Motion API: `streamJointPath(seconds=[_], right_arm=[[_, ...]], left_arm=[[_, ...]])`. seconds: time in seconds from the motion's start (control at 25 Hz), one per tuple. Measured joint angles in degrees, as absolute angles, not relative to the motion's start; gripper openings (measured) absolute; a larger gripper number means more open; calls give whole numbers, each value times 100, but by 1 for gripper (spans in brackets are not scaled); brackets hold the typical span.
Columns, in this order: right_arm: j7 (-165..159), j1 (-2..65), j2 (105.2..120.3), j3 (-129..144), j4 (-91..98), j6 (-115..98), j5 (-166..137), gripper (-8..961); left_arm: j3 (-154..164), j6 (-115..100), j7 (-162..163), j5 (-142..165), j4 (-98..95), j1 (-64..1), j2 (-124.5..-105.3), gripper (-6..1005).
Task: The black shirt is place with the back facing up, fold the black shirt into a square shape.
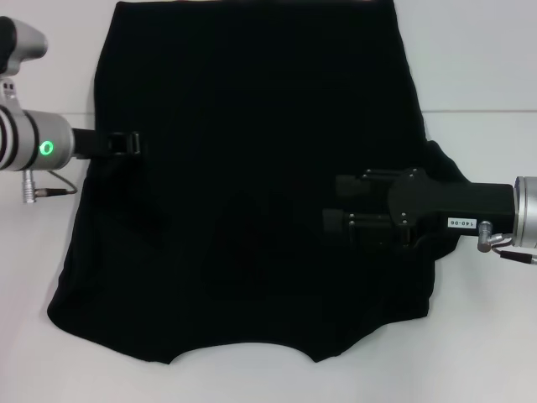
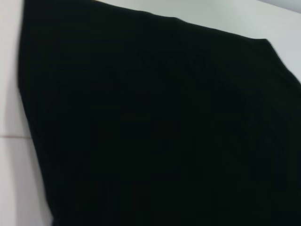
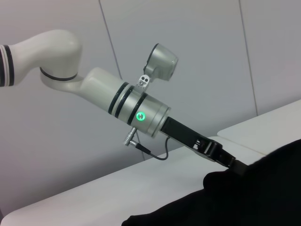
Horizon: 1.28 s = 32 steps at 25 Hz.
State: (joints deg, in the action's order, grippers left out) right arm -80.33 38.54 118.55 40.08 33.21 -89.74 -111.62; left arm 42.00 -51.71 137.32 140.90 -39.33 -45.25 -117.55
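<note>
Left gripper [image 1: 134,144] is biting the black shirt [image 1: 252,126] at its left edge, jaws closed on cloth; right gripper [image 1: 336,204] is reaching over the right side, jaw state unclear, likely for a fold.

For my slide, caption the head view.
Both grippers, left gripper and right gripper, reach in over the black shirt spread on the white table.

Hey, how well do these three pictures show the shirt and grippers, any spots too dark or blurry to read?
Head view: even light, but the large black cloth T-shirt shows almost no folds, and both the left gripper and right gripper merge into it. Left wrist view: nearly all dark cloth, soft edges. Right wrist view: the white table and left arm are clear.
</note>
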Motion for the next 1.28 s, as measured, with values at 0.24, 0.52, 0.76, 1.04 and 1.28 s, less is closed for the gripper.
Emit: streamJointPath(seconds=[0.24,0.52,0.76,1.04,1.28], right_arm=[[-8030,3866,11855,4008,3322,-8966,-11162,706],[-8024,3868,11850,4008,3322,-8895,-11162,706],[-8158,3858,11791,3934,3325,-8860,-11162,705],[-9982,3857,11380,3762,3517,-8519,-11341,705],[-12138,3978,10877,3781,3560,-8197,-12147,705]], left_arm=[[4211,-5061,13732,14025,-3930,-4626,-11910,72],[4206,-4798,13725,13885,-3934,-4655,-12068,153],[4208,-5009,13677,13810,-4031,-4557,-12095,248],[4205,-6727,12224,12837,-4556,-3891,-12147,655],[4165,-8307,9568,11685,-4490,-3378,-12229,830]])
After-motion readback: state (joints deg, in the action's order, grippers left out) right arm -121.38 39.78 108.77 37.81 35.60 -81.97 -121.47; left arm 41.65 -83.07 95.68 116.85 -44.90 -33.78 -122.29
